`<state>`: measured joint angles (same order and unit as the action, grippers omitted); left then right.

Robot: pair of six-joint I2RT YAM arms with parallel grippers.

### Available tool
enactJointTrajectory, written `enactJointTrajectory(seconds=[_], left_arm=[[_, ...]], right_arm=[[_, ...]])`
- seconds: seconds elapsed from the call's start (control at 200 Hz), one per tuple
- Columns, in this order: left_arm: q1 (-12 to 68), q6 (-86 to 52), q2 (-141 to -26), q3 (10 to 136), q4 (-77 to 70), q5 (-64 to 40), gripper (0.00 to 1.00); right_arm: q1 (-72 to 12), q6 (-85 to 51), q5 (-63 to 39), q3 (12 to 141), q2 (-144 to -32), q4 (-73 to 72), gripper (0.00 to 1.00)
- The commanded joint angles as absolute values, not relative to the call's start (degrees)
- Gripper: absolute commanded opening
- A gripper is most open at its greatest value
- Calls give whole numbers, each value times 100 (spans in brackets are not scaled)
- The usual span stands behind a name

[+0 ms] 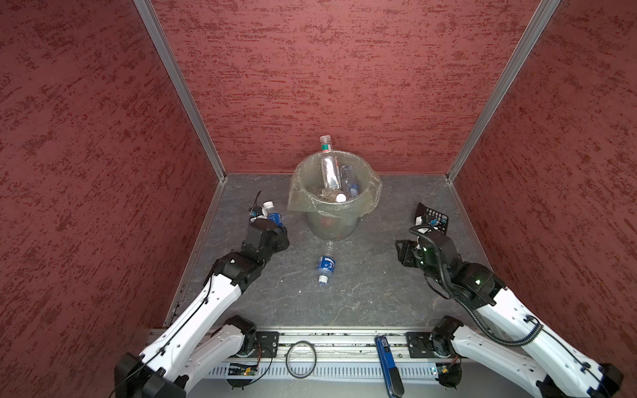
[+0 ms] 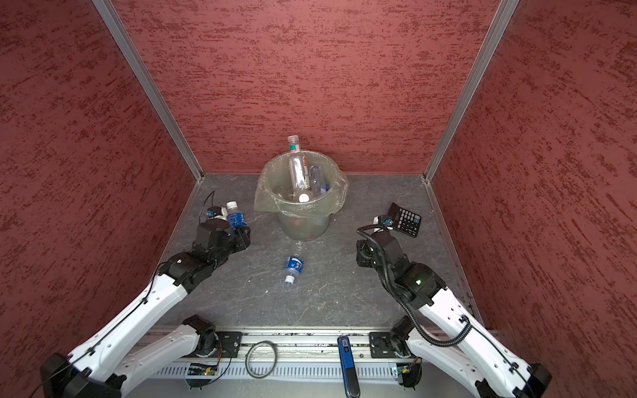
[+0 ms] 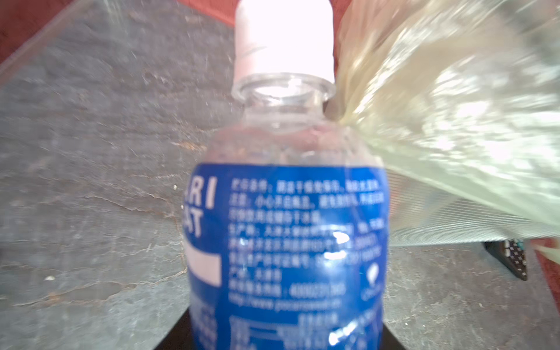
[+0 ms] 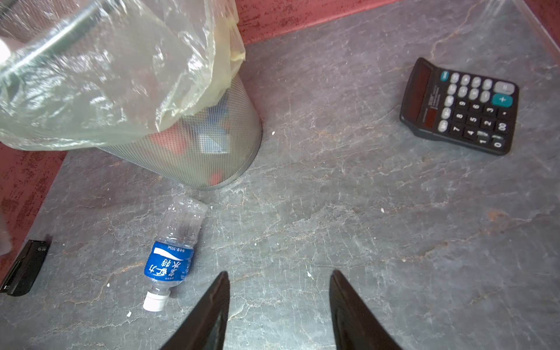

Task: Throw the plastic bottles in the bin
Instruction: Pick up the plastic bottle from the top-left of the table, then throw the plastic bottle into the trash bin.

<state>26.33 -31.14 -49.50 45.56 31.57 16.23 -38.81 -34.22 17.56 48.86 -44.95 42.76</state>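
Left of the bin (image 1: pixel 325 225), the left gripper (image 1: pixel 277 229) clasps a blue-labelled bottle (image 1: pixel 274 217); right gripper (image 4: pixel 279 272) parted, empty.

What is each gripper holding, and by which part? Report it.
Left gripper grips the blue-labelled, white-capped bottle by its lower body, cap end sticking out past the fingers. Right gripper holds nothing; its jaws stand apart, empty.

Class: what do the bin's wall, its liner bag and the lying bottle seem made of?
Bin wall: see-through fine grid, metal mesh or textured plastic, unclear. Liner bag: thin glossy plastic film, crinkled. Lying bottle: clear ribbed plastic, glossy blue label.
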Motion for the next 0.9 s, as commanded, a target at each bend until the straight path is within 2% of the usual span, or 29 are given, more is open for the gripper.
enactJointTrajectory(seconds=[0.0,0.105,0.215,0.386,0.526,0.581,0.616,0.646,0.701,0.741,0.892], left_arm=[[2947,-2981,-4553,5002,3810,2155,55],[3509,-2805,-4403,5651,3908,2708,55],[3846,-2507,-4781,6391,3824,2890,56],[3800,-1730,-6088,7565,3133,2507,59],[3232,-1527,-7684,9022,2688,1550,64],[3067,-1513,-8463,9883,2879,1286,70],[3007,-1487,-8940,10437,3119,1261,76],[2963,-1511,-9305,10912,3407,1239,86],[2928,-1574,-9773,11607,3905,1331,94],[2930,-1589,-9941,11754,4046,1258,100],[3138,-1482,-9123,10547,3140,1437,100]], right_arm=[[-4007,-3697,1712,4794,-4382,4106,54],[-4157,-3835,1812,4741,-4333,4032,54],[-4326,-3939,1896,4802,-4393,3944,54],[-4504,-3985,1951,4984,-4542,3829,55],[-4586,-3982,1977,5110,-4593,3825,55],[-4609,-3990,2003,5119,-4585,3844,56],[-4605,-4003,2021,5129,-4579,3858,56],[-4614,-4017,2038,5135,-4563,3890,56],[-4623,-4058,2069,5144,-4507,3950,57],[-4631,-4091,2091,5136,-4453,3992,57],[-4643,-4099,2124,5079,-4354,4048,58]])
